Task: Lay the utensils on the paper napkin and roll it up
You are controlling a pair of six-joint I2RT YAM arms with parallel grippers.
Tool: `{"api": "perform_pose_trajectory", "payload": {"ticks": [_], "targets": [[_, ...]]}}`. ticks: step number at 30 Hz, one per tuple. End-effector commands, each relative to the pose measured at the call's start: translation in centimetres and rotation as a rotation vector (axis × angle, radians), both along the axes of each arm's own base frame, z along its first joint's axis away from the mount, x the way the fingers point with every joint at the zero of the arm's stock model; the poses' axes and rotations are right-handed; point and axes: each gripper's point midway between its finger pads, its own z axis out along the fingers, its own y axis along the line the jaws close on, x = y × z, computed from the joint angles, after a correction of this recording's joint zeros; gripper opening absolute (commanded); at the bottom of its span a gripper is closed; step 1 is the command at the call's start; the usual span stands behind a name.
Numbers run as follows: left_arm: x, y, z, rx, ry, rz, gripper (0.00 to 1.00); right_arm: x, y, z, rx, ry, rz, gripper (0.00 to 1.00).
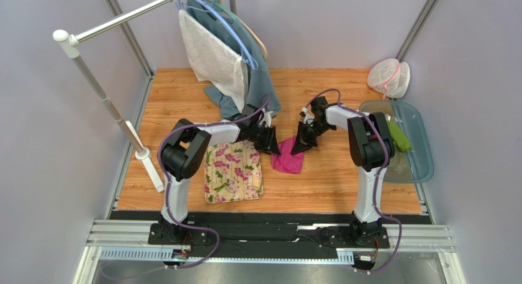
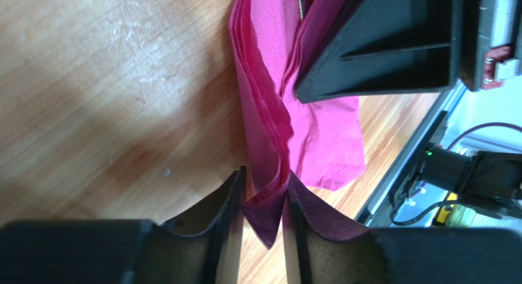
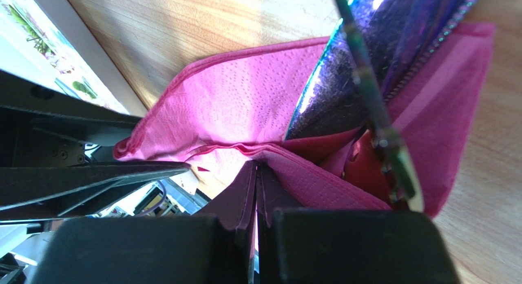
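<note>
The magenta paper napkin (image 1: pixel 288 162) lies partly folded on the wooden table, just right of the flowered mat. My left gripper (image 1: pixel 269 141) is about to close on its left edge; in the left wrist view a folded corner of the napkin (image 2: pixel 318 131) sits between the fingertips of my left gripper (image 2: pixel 263 195). My right gripper (image 1: pixel 303 140) is shut on the napkin's other edge, fingers pressed together in the right wrist view (image 3: pixel 256 174) on the napkin (image 3: pixel 245 107). The utensils (image 3: pixel 343 82), dark shiny metal with a thin handle, lie inside the napkin's fold.
A cream flowered mat (image 1: pixel 233 171) lies left of the napkin. A rack with a white towel (image 1: pixel 211 55) and grey-blue cloth (image 1: pixel 260 76) hangs at the back. A teal tray (image 1: pixel 413 143) and a mesh bag (image 1: pixel 389 79) are at the right.
</note>
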Motion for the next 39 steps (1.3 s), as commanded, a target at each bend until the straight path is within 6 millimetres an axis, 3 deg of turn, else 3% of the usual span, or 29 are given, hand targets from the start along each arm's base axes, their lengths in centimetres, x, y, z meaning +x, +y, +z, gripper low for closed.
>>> {"api": "perform_pose_trajectory", "payload": {"ticks": [1,4,7,13,23,27,31,39], "targets": [[0.7,-0.6,4.3,-0.095,-0.067,0.03,0.34,-0.6,-3.0,-3.7,-0.184,-0.013,0.026,0.0],[0.7,-0.3,4.7,-0.098,-0.073,0.047,0.35,-0.7,-3.1,-3.7,-0.185,-0.013,0.026,0.0],[0.7,-0.3,4.8,-0.125,-0.055,0.047,0.53,-0.7,-3.1,-3.8,-0.184,-0.012,0.023,0.0],[0.9,-0.3,3.2,-0.079,-0.001,0.049,0.58,-0.6,-3.0,-3.8,-0.184,-0.011,0.021,0.0],[0.8,-0.9,4.1,-0.103,-0.016,0.02,0.21,-0.6,-3.0,-4.0,-0.188,-0.007,0.015,0.0],[0.6,-2.1,5.5,-0.151,-0.04,-0.023,0.05,-0.6,-3.0,-3.9,-0.187,-0.009,0.011,0.0],[0.2,-3.4,5.9,-0.164,-0.052,-0.059,0.02,-0.6,-3.0,-4.0,-0.187,-0.007,0.006,0.0],[-0.6,-5.4,3.0,-0.088,-0.034,-0.114,0.02,-0.6,-3.0,-4.1,-0.19,-0.004,-0.001,0.0]]}}
